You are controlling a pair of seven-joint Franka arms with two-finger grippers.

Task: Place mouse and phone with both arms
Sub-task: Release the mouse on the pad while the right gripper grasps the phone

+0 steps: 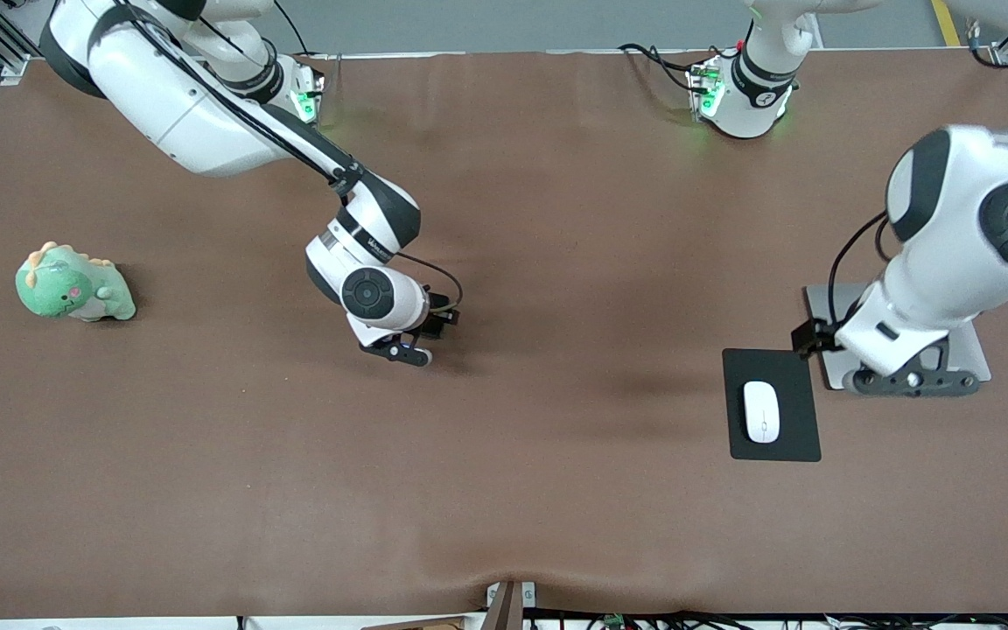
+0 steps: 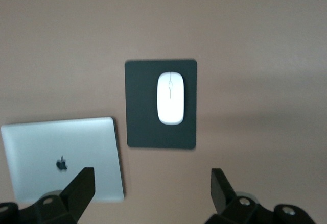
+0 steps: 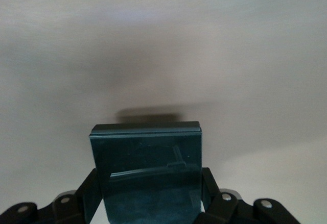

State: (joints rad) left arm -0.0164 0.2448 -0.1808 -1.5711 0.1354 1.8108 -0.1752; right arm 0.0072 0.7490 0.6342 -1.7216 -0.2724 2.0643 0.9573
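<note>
The white mouse (image 1: 761, 412) lies on a matte black mouse pad (image 1: 784, 444) toward the left arm's end of the table; both show in the left wrist view, the mouse (image 2: 170, 98) on the pad (image 2: 140, 124). My left gripper (image 1: 906, 380) hangs open and empty over the edge of a silver laptop beside the pad; it shows in its wrist view (image 2: 152, 177). My right gripper (image 1: 399, 350) is above the table's middle, shut on the glossy black phone (image 3: 147, 157), which stands upright between its fingers (image 3: 207, 182). The phone is hidden in the front view.
A closed silver laptop (image 1: 819, 306) lies next to the pad, also in the left wrist view (image 2: 61, 152). A green dinosaur plush (image 1: 75, 284) sits toward the right arm's end. The table is covered in brown cloth.
</note>
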